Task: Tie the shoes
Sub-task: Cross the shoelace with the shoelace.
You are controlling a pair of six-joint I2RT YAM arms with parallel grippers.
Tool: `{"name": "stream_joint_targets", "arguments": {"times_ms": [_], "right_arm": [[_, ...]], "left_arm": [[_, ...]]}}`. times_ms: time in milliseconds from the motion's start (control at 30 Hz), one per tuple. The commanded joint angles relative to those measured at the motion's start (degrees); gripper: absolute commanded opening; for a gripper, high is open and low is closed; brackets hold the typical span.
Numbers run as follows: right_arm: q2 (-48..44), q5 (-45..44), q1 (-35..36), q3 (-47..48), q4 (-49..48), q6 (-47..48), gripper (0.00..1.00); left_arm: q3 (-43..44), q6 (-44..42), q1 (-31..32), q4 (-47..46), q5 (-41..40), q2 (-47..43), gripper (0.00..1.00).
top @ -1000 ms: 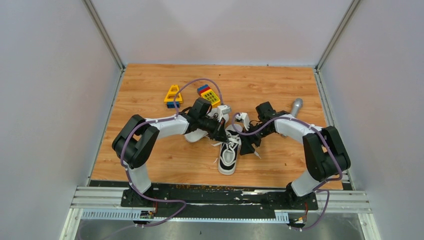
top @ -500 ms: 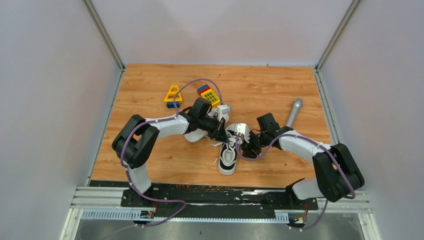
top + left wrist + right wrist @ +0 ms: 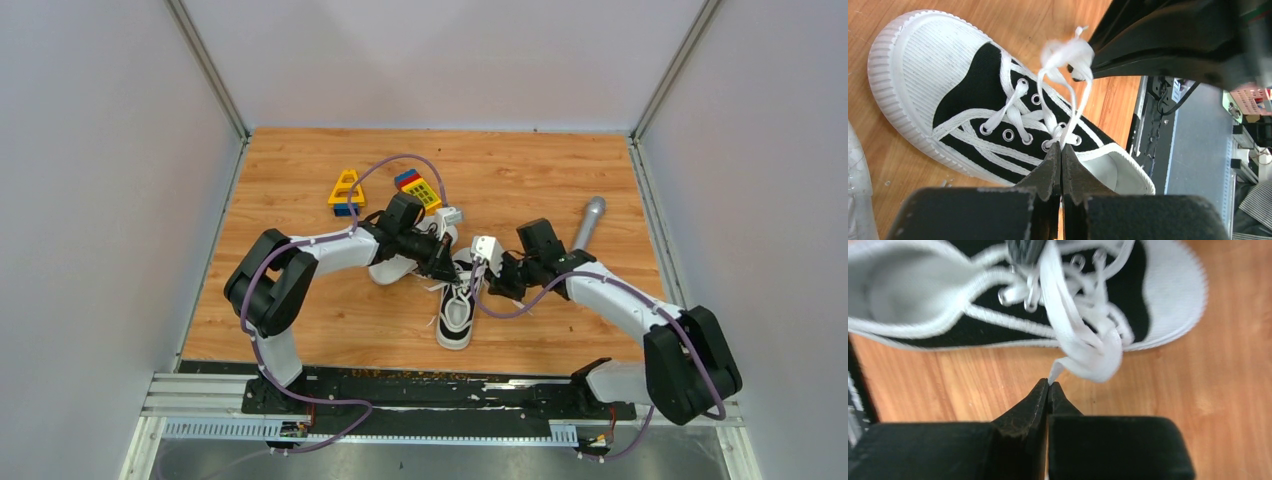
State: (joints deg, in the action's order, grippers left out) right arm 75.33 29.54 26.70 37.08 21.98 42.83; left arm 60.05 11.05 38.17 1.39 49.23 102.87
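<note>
a: where is the shoe (image 3: pixel 456 312)?
b: centre of the top view, toe toward the lower edge.
a: the grippers?
b: left gripper (image 3: pixel 1061 149) and right gripper (image 3: pixel 1048 384) fully closed, each pinching the white lace (image 3: pixel 1083 350).

Black shoes (image 3: pixel 965 92), white laces (image 3: pixel 1066 50)

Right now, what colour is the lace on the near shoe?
White. The lace stands out against the black upper; it shows best in the left wrist view.

Matt black canvas shoe (image 3: pixel 968 80) with ribbed rubber toe cap (image 3: pixel 923 57), cloth laces (image 3: pixel 1010 102), on wood-grain table (image 3: pixel 1048 20).
</note>
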Motion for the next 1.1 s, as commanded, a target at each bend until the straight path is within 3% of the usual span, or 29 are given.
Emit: {"name": "stream_joint_targets", "arguments": {"times_ms": [0,167,733,1067], "right_arm": [[-3.51,5.61,-0.24,9.47,10.09,-9.40,0.00],[-0.49,8.60,-0.22,13.84,13.38,-16.71,0.00],[3.55,15.68,2.12,20.87,17.76,-15.70,0.00],[5.00,16.57,5.40,18.30,18.32,-11.17,0.00]], "left_arm": [[2.21,-1.85,0.38,0.43,2.12,-0.23,0.00],[2.58,-1.41,0.83,0.16,2.54,-0.05,0.00],[5.69,5.05,0.60,-0.78,3.57,3.54,0.00],[2.77,13.49,-2.81,-11.94,8.20,4.73,0.00]]}}
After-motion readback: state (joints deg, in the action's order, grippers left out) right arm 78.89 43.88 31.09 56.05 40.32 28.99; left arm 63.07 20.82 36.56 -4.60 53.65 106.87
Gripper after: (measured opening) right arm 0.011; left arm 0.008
